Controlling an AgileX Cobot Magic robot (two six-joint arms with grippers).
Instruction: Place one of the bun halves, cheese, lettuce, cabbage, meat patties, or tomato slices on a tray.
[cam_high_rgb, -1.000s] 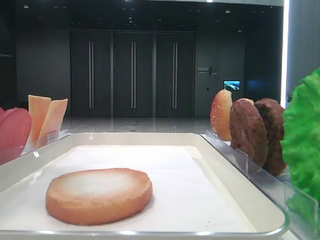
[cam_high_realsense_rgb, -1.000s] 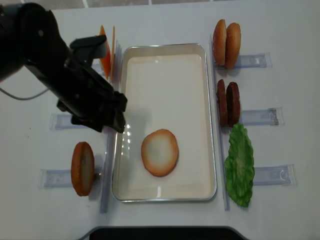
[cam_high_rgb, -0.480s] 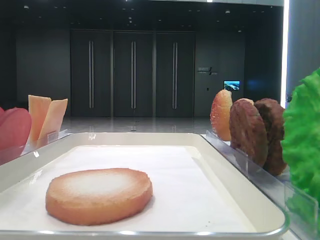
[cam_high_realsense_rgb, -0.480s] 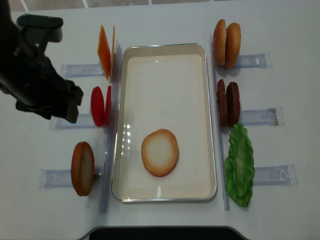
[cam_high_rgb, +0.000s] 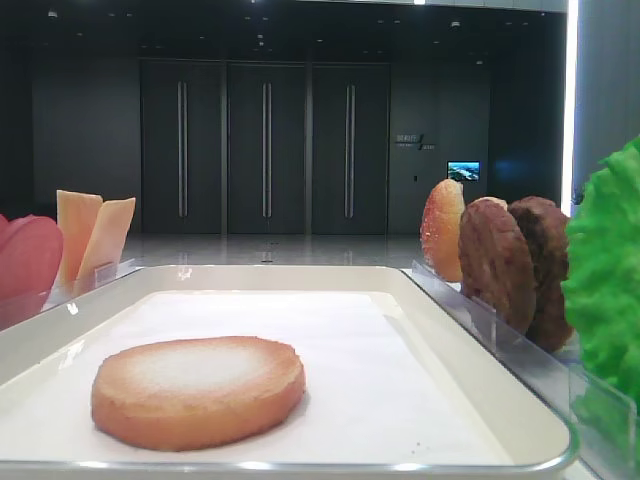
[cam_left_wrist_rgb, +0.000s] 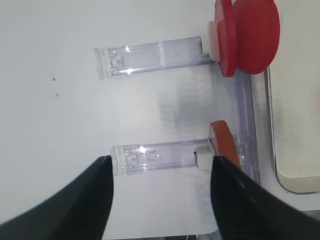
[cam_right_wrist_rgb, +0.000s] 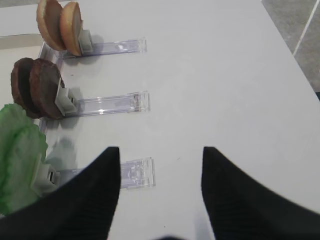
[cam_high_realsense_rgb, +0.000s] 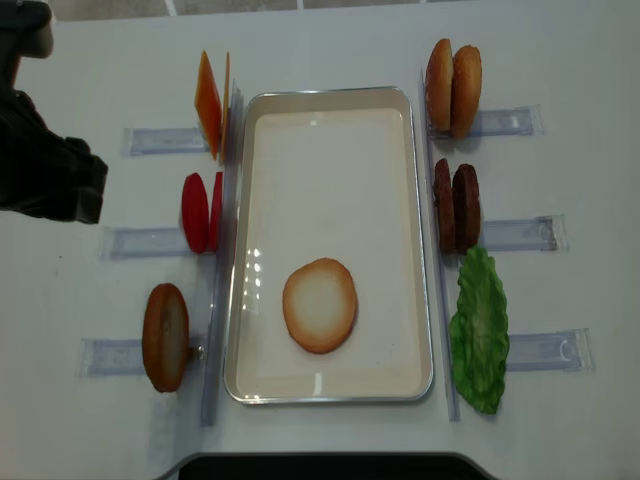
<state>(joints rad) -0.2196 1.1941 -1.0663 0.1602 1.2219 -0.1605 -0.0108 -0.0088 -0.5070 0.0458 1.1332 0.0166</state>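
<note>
One bun half (cam_high_realsense_rgb: 320, 305) lies flat, cut face up, on the cream tray (cam_high_realsense_rgb: 330, 120); the same bun half (cam_high_rgb: 198, 390) shows in the low view. My left gripper (cam_left_wrist_rgb: 161, 162) hangs open and empty over the table left of the tray. It is above a clear holder with an upright bun half (cam_left_wrist_rgb: 222, 145), and the tomato slices (cam_left_wrist_rgb: 250, 35) are beyond. My right gripper (cam_right_wrist_rgb: 160, 150) is open and empty over bare table, right of the lettuce (cam_right_wrist_rgb: 17, 150) and meat patties (cam_right_wrist_rgb: 37, 87). Cheese (cam_high_realsense_rgb: 210, 100) stands by the tray's far left corner. Cabbage is out of view.
Clear plastic holders (cam_high_realsense_rgb: 150, 242) flank the tray on both sides. Two more bun halves (cam_high_realsense_rgb: 453, 75) stand upright at the back right. My left arm (cam_high_realsense_rgb: 45, 165) sits at the left edge of the top view. A dark strip (cam_high_realsense_rgb: 320, 467) runs along the table's near edge.
My left arm has drawn away from the tray's left rim to the far left of the table, uncovering the tomato slices. The bun half on the tray has not moved.
</note>
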